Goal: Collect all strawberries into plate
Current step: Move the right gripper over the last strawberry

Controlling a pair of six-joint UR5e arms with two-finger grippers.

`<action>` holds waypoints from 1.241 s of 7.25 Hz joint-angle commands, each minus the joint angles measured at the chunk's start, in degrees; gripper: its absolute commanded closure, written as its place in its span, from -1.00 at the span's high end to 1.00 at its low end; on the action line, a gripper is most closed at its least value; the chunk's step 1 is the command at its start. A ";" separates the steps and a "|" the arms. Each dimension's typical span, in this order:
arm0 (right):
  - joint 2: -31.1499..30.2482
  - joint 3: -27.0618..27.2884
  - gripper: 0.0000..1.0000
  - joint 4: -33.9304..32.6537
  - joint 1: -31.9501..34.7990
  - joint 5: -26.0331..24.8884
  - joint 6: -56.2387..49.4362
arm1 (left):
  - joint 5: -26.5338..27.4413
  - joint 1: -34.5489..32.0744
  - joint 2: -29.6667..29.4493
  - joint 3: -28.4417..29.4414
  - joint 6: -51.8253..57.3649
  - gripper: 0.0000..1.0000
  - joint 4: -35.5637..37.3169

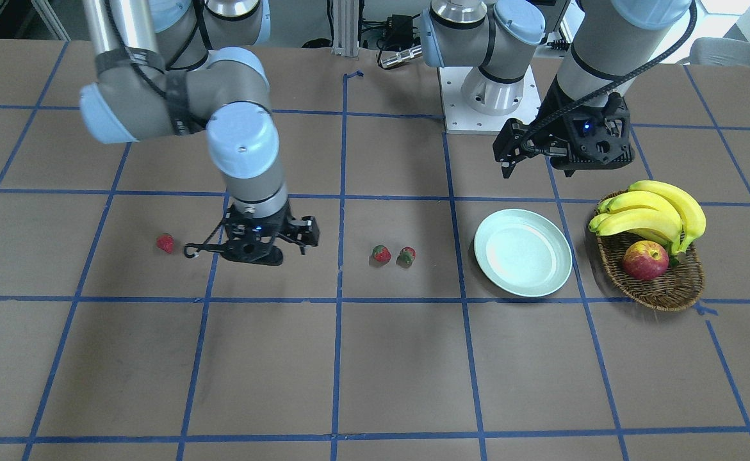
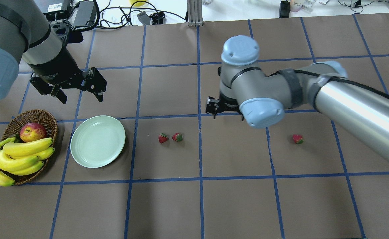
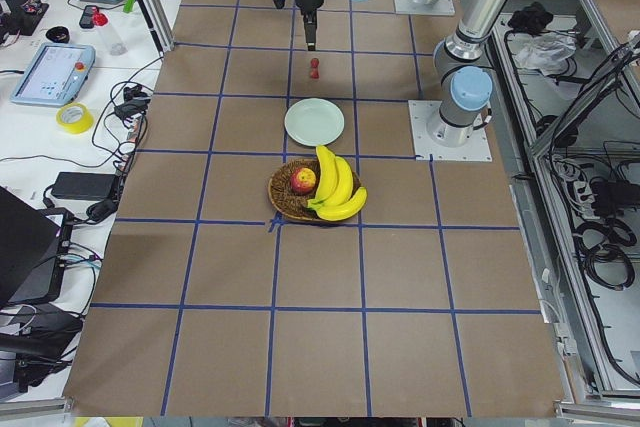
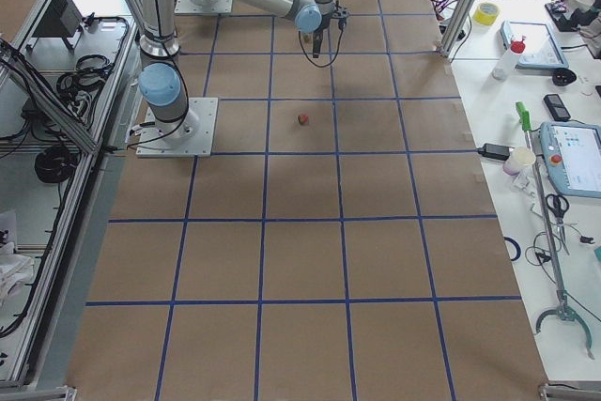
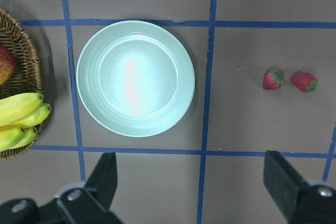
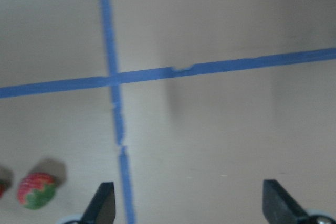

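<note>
My right hand (image 6: 190, 209) hangs above the desk (image 2: 234, 205), fingers spread wide with nothing between them. My left hand (image 5: 193, 182) is just as wide open and just as empty.

The plate (image 2: 98, 142) lies bare just ahead of my left hand's fingertips, so I judge that none of the three strawberries is collected yet. Two of them lie side by side between my hands: the plate-side strawberry (image 2: 163, 138) and, just beside it, the near strawberry (image 2: 177, 136). The lone strawberry (image 2: 298, 139) lies well apart, off the outer side of my right hand.

My right hand is nearer to all three berries than my left, and the near strawberry is the closest to it. It lies off that hand's inner side, toward the plate. In my right wrist view it shows just outside one fingertip (image 6: 102, 205), not between the two. So I judge that reaching for it would take a short sideways shift toward the plate first, before any descent.

The berry lies on its side. Its long axis seems to run roughly along the row, much like the line between my fingers, though it is too small to be sure. A wrist turn may help me close across its narrower width.
</note>
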 commanded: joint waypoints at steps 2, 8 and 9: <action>-4.35 7.47 1.00 1.61 -18.87 -3.63 -31.19 | -0.06 -0.03 0.00 0.00 0.03 1.00 0.03; -5.06 19.89 1.00 -10.78 -23.94 -2.49 -40.06 | -0.15 -0.03 0.00 0.00 0.03 1.00 0.11; -4.98 19.97 1.00 -11.74 -23.14 -2.58 -38.74 | -0.15 0.05 0.00 0.00 0.12 1.00 0.11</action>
